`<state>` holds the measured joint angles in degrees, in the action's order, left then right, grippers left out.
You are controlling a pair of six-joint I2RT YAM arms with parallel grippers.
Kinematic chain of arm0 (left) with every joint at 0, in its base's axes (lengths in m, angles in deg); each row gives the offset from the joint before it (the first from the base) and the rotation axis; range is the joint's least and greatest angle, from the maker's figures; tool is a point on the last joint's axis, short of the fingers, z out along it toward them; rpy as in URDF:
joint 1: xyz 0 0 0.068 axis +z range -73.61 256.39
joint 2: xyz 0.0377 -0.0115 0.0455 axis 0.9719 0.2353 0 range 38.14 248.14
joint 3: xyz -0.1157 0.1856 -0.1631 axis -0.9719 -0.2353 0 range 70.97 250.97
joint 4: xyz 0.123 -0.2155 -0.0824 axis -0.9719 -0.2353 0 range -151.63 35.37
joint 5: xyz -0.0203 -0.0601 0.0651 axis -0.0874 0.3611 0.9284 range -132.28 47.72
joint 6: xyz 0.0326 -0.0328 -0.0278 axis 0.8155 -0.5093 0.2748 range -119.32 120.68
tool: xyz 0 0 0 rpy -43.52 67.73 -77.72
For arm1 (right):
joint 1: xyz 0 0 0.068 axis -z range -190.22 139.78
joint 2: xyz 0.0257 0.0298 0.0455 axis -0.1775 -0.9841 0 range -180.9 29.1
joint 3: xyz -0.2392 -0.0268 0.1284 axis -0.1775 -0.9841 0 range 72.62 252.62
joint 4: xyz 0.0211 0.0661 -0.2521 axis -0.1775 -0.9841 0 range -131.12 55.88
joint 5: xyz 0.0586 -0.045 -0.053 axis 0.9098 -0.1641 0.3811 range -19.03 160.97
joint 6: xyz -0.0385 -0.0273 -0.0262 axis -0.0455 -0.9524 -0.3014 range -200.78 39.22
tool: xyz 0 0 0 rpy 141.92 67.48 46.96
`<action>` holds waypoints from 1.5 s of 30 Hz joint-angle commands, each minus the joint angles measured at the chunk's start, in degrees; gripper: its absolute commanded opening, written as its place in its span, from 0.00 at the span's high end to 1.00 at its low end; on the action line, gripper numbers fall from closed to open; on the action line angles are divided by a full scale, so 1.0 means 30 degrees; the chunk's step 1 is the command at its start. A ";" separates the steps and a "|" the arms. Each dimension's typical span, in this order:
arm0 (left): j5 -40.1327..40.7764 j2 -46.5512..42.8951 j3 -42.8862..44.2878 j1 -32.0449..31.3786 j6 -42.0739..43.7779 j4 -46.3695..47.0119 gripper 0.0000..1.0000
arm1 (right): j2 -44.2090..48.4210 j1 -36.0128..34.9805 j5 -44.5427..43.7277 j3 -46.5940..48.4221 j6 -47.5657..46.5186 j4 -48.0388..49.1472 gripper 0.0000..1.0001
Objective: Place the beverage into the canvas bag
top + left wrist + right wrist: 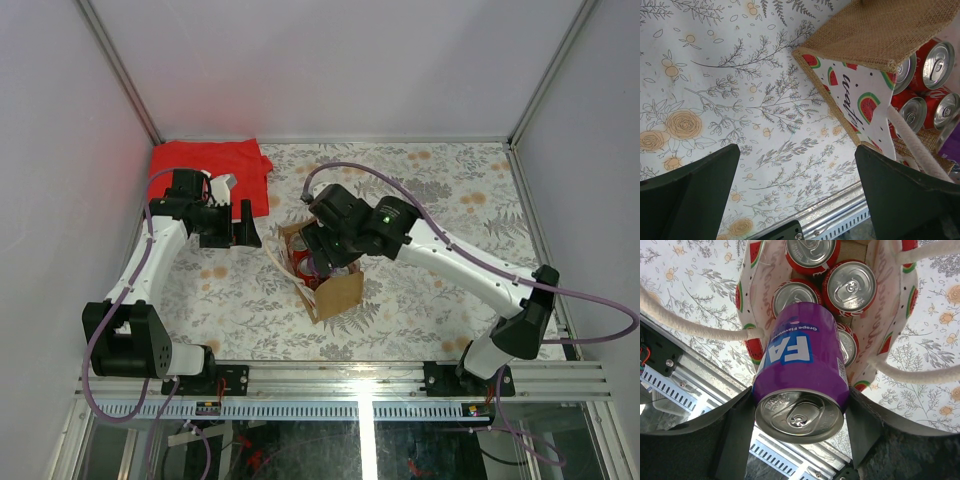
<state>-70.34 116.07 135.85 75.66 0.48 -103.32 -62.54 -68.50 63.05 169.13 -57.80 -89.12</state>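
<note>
Beverage [800,375] (purple grape can) pinched in right jaws above canvas bag [342,293] of red cans [850,287]; left jaws spread.

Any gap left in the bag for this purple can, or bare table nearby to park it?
The canvas bag is crowded: four red cans show and no clear gap, though the purple can hides part. Bare table lies between the bag and the front rail.

From above, the right arm [400,228] hides most of the mouth of the canvas bag [340,292]. The purple can [800,370] covers parts of the red cans [850,286].
</note>
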 commanded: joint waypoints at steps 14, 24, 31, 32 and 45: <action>-0.0502 0.0030 -0.0417 -0.0127 0.0042 0.0664 0.00 | -0.0908 -0.1500 0.0638 0.1416 0.0173 -0.1485 1.00; -0.0626 0.0236 -0.0472 -0.0109 -0.0060 0.0787 0.00 | -0.0800 -0.1844 0.0390 0.1318 0.0489 -0.2303 1.00; -0.0605 0.0152 -0.0533 -0.0122 -0.0033 0.0819 0.00 | -0.2093 -0.1846 0.0766 0.1228 0.0338 -0.2413 1.00; -0.0591 0.0130 -0.0570 -0.0124 -0.0032 0.0819 0.00 | -0.2323 -0.1857 0.0880 0.1265 0.0297 -0.2434 1.00; -0.0652 -0.0150 -0.0983 -0.0122 0.0055 0.0915 0.00 | -0.4164 -0.1850 0.1503 0.3001 -0.0704 -0.4105 1.00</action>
<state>-70.99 116.38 133.53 75.66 0.50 -102.64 -75.67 -73.38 65.65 173.39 -57.84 -96.90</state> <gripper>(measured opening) 0.995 0.707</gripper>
